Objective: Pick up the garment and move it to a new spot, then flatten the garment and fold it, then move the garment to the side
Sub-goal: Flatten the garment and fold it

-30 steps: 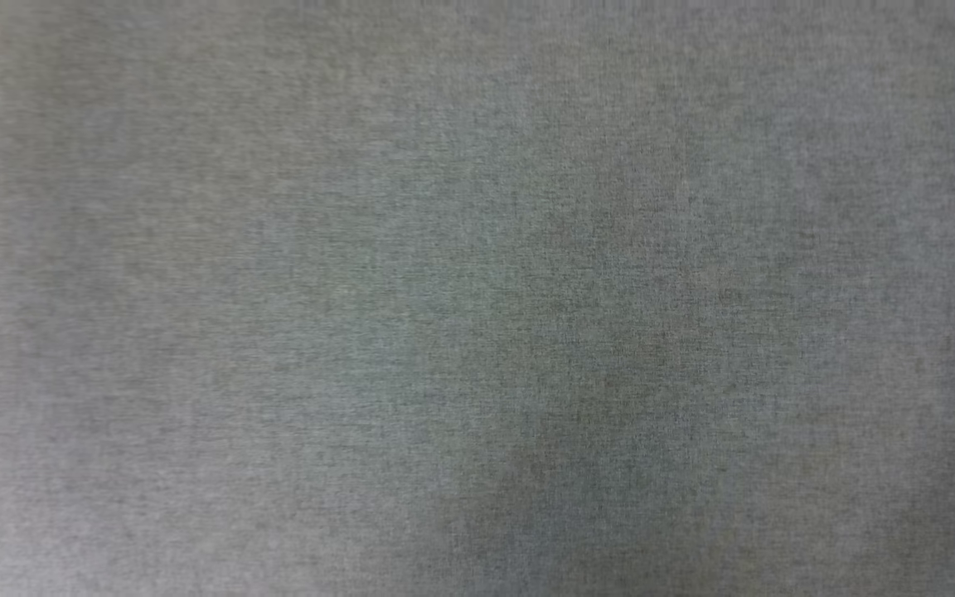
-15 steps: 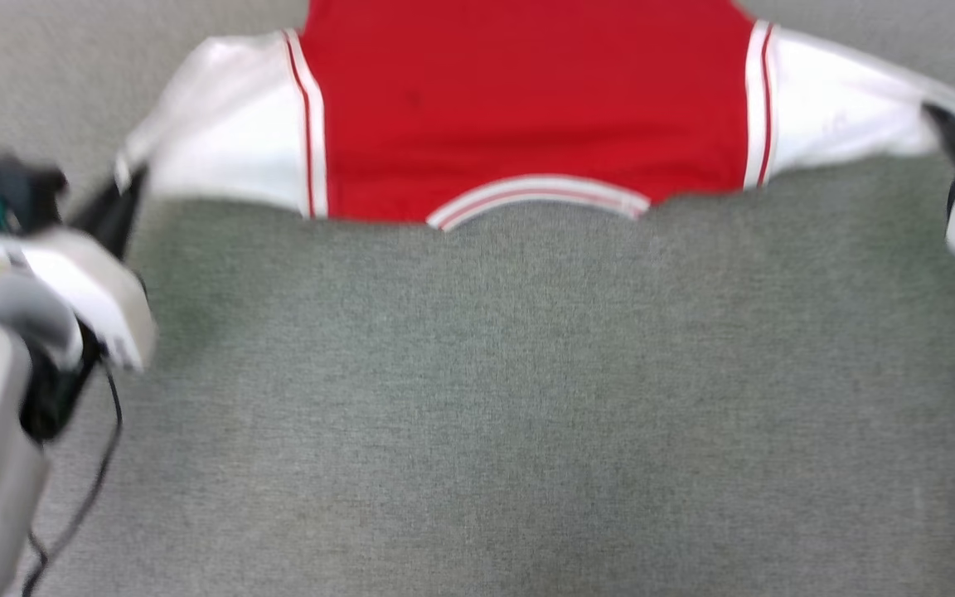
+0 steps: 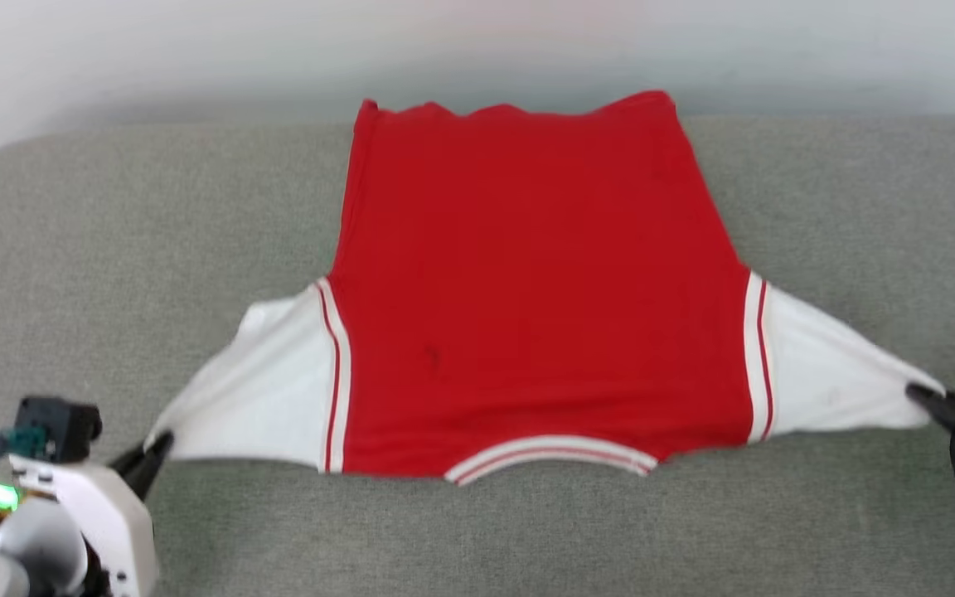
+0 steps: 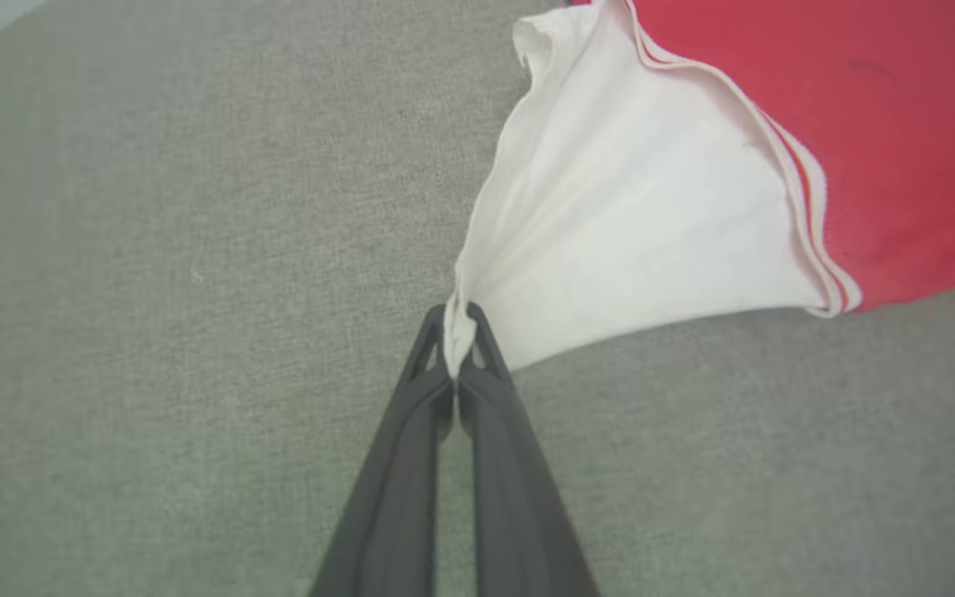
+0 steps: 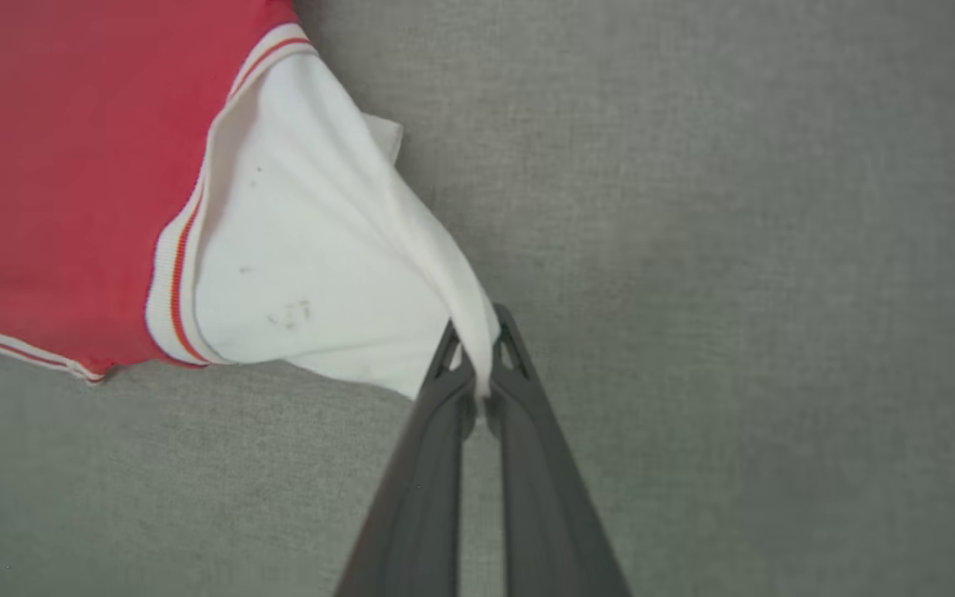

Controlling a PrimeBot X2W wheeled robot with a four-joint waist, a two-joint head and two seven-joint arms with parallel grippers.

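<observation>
Red fabric of the garment (image 3: 527, 290) lies spread on a grey upholstered surface (image 3: 113, 207), hem edge toward 12 o'clock and striped neck trim (image 3: 548, 454) toward 6 o'clock in the head view.

Difference from the earlier frames:
1. One second ago the head view showed grey upholstery alone.
2. Half a second ago the garment was cut off by the top edge.
3. The full garment is now in frame, with a pale wall (image 3: 196, 50) above it. The whole picture has shifted, so the camera has moved; no displacement of the garment can be read from this.
4. Both hands grip the same white corners as half a second ago.

Hand state:
- The left hand (image 3: 158, 444), at 8 o'clock in the head view, is clenched on the tip of the left white sleeve. In the left wrist view the cloth is pinched between its dark fingers (image 4: 486, 390).
- The right hand (image 3: 921, 396), at 4 o'clock, is clenched on the tip of the right white sleeve (image 3: 826, 373); the right wrist view shows the cloth nipped between its fingers (image 5: 440, 390).

Relative position: the garment spans the gap between the hands, toward 2 o'clock from the left hand and 10 o'clock from the right. Both white sleeves are drawn to taut points.

A small dark mark (image 3: 430, 355) on the red fabric may be a stain or a crease; the view is too soft to tell.
</observation>
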